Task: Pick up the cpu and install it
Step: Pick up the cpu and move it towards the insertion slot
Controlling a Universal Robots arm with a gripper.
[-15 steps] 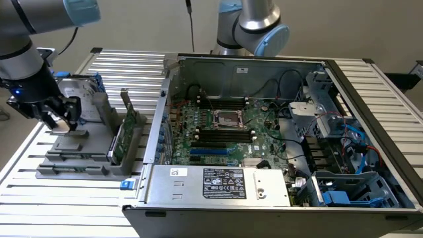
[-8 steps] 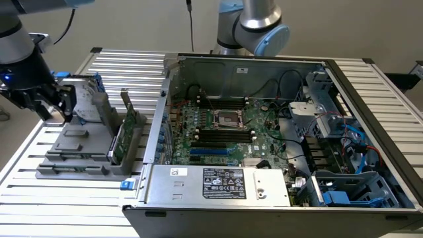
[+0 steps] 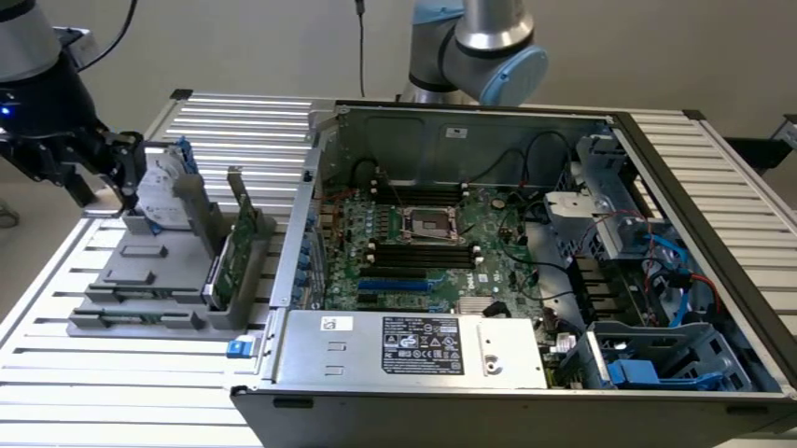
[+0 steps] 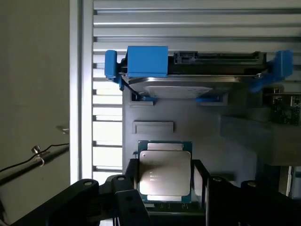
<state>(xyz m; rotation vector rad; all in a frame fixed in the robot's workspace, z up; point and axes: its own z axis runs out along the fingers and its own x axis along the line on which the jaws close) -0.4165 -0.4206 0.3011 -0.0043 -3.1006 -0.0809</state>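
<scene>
gripper (image 4: 165, 181): around cpu (image 4: 164, 173); clamped or loose, cannot tell
cpu: near edge hidden by gripper body
green card (image 4: 284, 109): mostly cut off at frame edge, behind grey holder (image 4: 211, 141)

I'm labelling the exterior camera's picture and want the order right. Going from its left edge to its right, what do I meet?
Pincer → hard drive → upright green circuit card → processor socket → blue drive caddy.
</scene>
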